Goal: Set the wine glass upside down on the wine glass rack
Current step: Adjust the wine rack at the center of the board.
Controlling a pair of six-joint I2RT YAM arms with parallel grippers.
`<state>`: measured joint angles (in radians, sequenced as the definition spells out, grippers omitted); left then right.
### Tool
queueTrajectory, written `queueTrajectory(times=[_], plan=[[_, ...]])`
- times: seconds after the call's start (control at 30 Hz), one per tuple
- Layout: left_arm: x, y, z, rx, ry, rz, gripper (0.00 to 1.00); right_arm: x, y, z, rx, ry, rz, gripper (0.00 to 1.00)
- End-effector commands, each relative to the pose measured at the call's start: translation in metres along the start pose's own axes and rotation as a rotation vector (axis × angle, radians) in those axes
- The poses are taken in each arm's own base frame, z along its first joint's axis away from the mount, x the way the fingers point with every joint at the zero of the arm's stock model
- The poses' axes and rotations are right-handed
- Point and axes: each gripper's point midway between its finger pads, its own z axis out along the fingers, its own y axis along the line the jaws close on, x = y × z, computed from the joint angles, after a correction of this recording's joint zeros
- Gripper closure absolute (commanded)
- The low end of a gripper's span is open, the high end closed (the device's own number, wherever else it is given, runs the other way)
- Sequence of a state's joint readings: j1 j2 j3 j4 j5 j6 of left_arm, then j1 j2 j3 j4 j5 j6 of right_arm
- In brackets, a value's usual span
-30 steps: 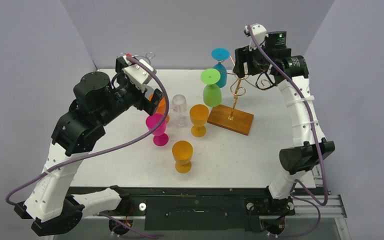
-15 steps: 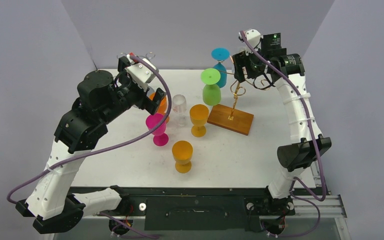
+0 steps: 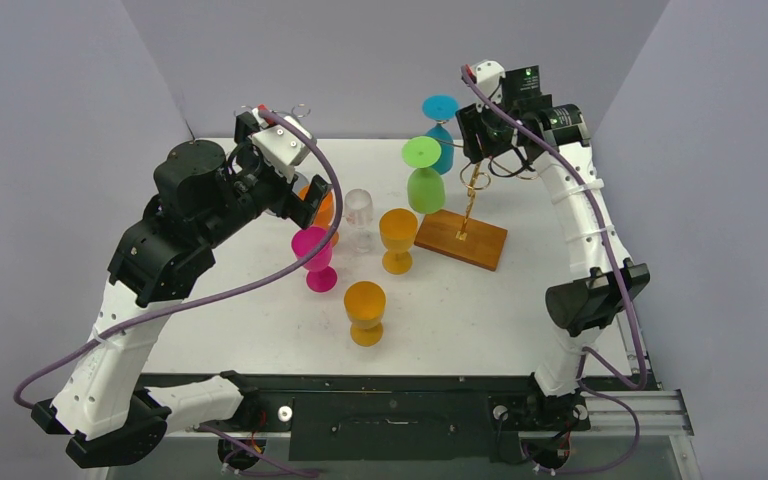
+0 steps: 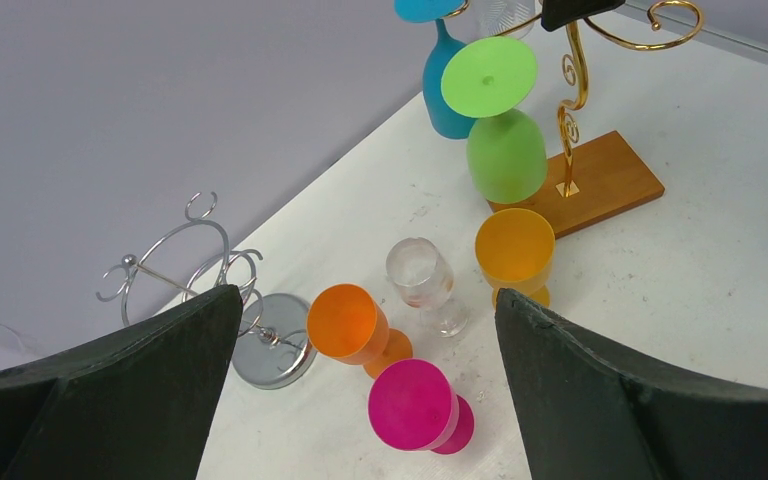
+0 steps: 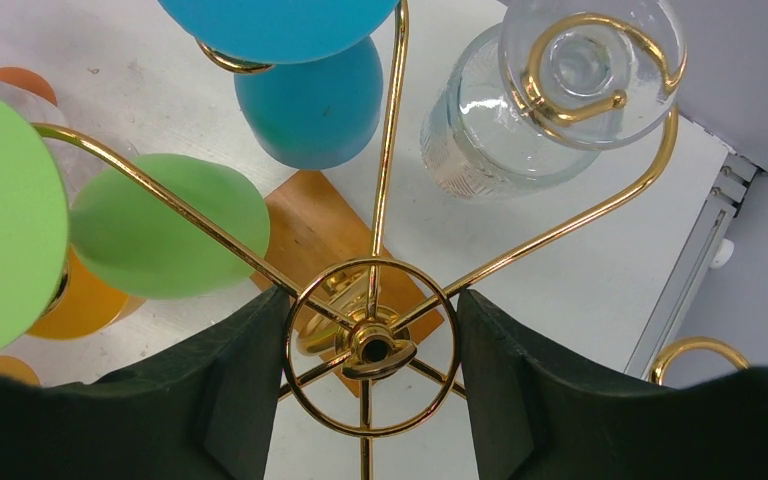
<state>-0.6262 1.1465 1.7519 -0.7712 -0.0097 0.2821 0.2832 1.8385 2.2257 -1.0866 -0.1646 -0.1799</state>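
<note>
A gold wire rack (image 3: 472, 185) stands on a wooden base (image 3: 462, 238). A blue glass (image 3: 441, 125) and a green glass (image 3: 422, 175) hang on it upside down. The right wrist view also shows a clear glass (image 5: 550, 90) hanging upside down in a gold loop. My right gripper (image 5: 372, 300) is closed on the rack's top ring (image 5: 372, 345), one jaw on each side. My left gripper (image 4: 368, 293) is open and empty above a pink glass (image 4: 415, 405) and an orange glass (image 4: 345, 322).
A clear glass (image 3: 360, 218), a yellow-orange glass (image 3: 397, 238) and another orange glass (image 3: 365, 310) stand upright mid-table. A silver wire rack (image 4: 210, 280) stands at the back left, behind my left arm.
My right gripper has moved down a little and closed on the gold rack's top ring. My left arm shifted slightly at first, then held still. The glasses have not moved.
</note>
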Motion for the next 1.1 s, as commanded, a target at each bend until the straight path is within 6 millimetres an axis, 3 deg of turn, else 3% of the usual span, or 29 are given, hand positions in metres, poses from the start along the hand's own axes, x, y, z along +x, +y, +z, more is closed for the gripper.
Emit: queueTrajectory(times=[0.0,0.2,0.4,0.47,0.7,0.9,1.07], plan=[[-0.018,0.006,-0.010,-0.015,-0.062,0.003,0.04,-0.008,-0.005,-0.006,0.050,-0.023,0.042,0.68],[-0.018,0.006,-0.011,-0.016,-0.067,0.001,0.04,-0.009,-0.009,0.003,0.113,-0.040,0.156,1.00],[-0.018,0.006,-0.014,-0.016,-0.067,0.002,0.04,-0.021,-0.025,0.001,0.270,-0.154,0.316,1.00],[-0.018,0.006,-0.016,-0.017,-0.069,0.003,0.04,-0.028,-0.034,-0.008,0.343,-0.199,0.343,1.00],[-0.019,0.006,-0.021,-0.020,-0.079,0.006,0.04,-0.055,-0.033,-0.049,0.465,-0.375,0.313,1.00],[-0.020,0.007,-0.023,-0.022,-0.084,0.005,0.04,-0.052,-0.042,-0.074,0.580,-0.459,0.343,1.00],[-0.021,0.007,-0.024,-0.022,-0.086,0.005,0.04,-0.050,-0.054,-0.078,0.667,-0.498,0.414,1.00]])
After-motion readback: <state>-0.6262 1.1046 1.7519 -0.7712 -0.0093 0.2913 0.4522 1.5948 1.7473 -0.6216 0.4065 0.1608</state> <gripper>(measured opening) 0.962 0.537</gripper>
